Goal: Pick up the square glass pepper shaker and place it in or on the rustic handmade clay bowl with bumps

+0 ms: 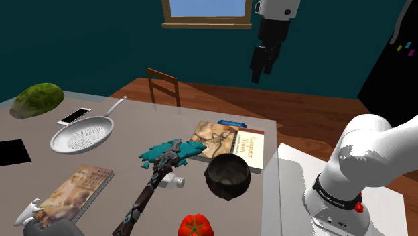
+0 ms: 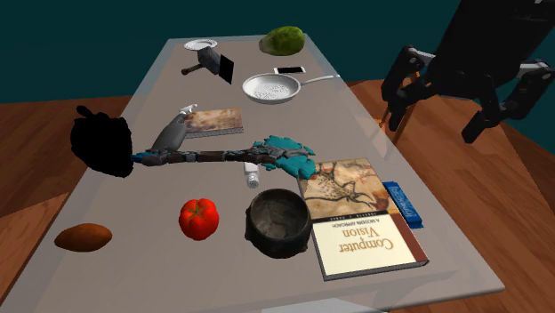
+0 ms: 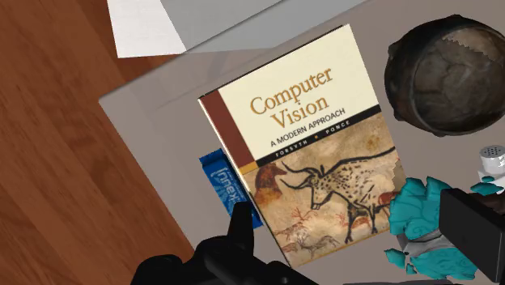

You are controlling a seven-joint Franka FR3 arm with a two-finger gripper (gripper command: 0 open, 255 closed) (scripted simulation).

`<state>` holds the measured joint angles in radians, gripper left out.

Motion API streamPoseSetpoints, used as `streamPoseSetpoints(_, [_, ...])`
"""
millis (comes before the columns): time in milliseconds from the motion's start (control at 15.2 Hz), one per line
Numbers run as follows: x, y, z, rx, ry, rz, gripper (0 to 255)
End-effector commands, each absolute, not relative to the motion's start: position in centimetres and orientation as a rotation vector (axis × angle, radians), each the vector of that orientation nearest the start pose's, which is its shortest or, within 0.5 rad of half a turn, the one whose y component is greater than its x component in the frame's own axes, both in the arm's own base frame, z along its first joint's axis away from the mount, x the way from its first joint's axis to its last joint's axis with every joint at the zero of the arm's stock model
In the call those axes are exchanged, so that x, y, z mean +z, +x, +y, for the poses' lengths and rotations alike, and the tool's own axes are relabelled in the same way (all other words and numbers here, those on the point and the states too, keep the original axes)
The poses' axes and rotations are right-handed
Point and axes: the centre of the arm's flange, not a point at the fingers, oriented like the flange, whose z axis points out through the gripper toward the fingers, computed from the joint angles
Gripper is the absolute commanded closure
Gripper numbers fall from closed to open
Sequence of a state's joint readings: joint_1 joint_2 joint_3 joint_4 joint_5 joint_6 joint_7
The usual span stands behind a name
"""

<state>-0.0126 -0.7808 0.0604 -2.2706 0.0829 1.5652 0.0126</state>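
Observation:
The pepper shaker (image 1: 175, 181) (image 2: 253, 174) is small, pale and capped, and lies on its side on the grey table beside the teal head of a long fantasy axe (image 2: 285, 154). It shows past the right finger in the wrist view, as shaker (image 3: 492, 159). The dark bumpy clay bowl (image 1: 228, 175) (image 2: 278, 222) (image 3: 445, 77) stands upright close by, next to a Computer Vision book (image 1: 231, 142) (image 3: 311, 154). My gripper (image 1: 261, 70) (image 2: 430, 125) (image 3: 352, 219) hangs open high above the table's book end, holding nothing, well apart from both shaker and bowl.
A tomato (image 2: 198, 218) sits near the bowl and a blue flat item (image 3: 231, 190) pokes out from under the book. Farther along the table are a strainer pan (image 1: 82, 134), a phone (image 1: 74, 116), a second book (image 2: 213, 121) and a green lump (image 1: 37, 100). A chair (image 1: 163, 86) stands behind.

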Motion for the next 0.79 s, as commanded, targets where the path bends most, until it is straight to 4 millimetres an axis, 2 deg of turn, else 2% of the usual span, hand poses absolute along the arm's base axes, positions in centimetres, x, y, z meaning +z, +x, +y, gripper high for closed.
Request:
streamPoseSetpoints(0, [62.8,30.8,3.1,-0.114,-3.097,-0.036,0])
streamPoseSetpoints(726, [54.2,35.5,14.6,-0.029,-3.134,-0.016,0])
